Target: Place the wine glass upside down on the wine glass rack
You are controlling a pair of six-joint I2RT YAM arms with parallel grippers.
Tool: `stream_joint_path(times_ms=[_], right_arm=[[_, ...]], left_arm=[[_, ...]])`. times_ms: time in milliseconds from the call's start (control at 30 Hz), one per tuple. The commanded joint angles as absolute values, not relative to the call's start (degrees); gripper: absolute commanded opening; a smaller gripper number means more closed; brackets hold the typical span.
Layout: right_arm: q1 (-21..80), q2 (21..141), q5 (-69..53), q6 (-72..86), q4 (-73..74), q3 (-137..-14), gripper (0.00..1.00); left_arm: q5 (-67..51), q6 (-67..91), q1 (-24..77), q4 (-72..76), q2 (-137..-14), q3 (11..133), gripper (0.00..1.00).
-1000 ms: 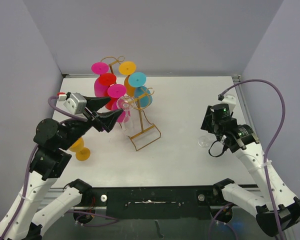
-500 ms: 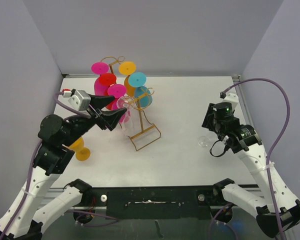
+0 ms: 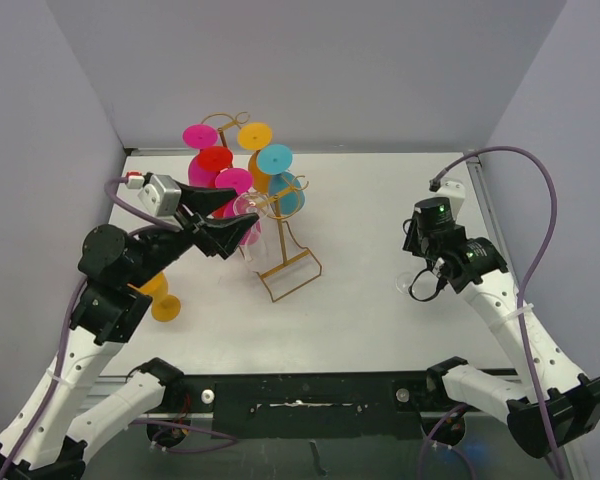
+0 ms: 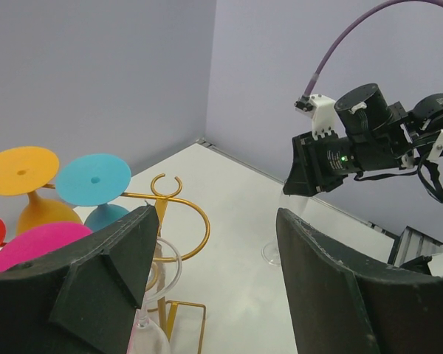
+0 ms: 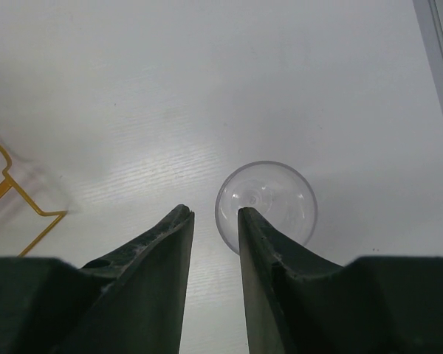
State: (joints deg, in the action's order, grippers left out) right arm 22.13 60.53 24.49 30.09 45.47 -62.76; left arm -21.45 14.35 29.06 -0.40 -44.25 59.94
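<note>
Because the wine glass [image 5: 269, 203] stands upright on the tabletop [image 5: 317, 88] at the right, well apart from the wine glass rack [image 3: 294, 281], the right tool [image 5: 214, 212] is the nearer and looks down on it. Its jaws are slightly apart over bare tabletop, the glass just beside the gap, so a small sideways shift seems needed; the left tool [image 4: 215, 217] gapes empty by the rack.

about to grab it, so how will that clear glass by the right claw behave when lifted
The clear glass looks thin-walled, so probably light and fragile; squeeze gently. Its smooth glossy surface may slip in the right claw. Its outline is round, so if knocked over it would likely roll.
</note>
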Motion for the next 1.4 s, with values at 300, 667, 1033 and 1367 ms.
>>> stream_joint_path(times_ms=[300, 667, 1033, 1367], right_arm=[[19.9, 60.3, 24.0, 28.9, 40.7, -59.8, 0.20], [19.1, 56.8, 22.2, 29.0, 39.6, -60.9, 0.00], [19.0, 43.3, 20.2, 33.4, 25.3, -60.9, 0.00], [19.1, 35.2, 18.0, 40.7, 1.3, -58.5, 0.00]], left_arm=[[-26.6, 20.6, 28.8, 10.1, -47.1, 63.8, 0.64], [-29.5, 33.0, 28.8, 20.7, -52.5, 65.1, 0.64], [-22.0, 46.7, 35.3, 30.7, -64.4, 71.9, 0.63], [-4.2, 58.1, 47.7, 32.6, -80.5, 80.0, 0.63]])
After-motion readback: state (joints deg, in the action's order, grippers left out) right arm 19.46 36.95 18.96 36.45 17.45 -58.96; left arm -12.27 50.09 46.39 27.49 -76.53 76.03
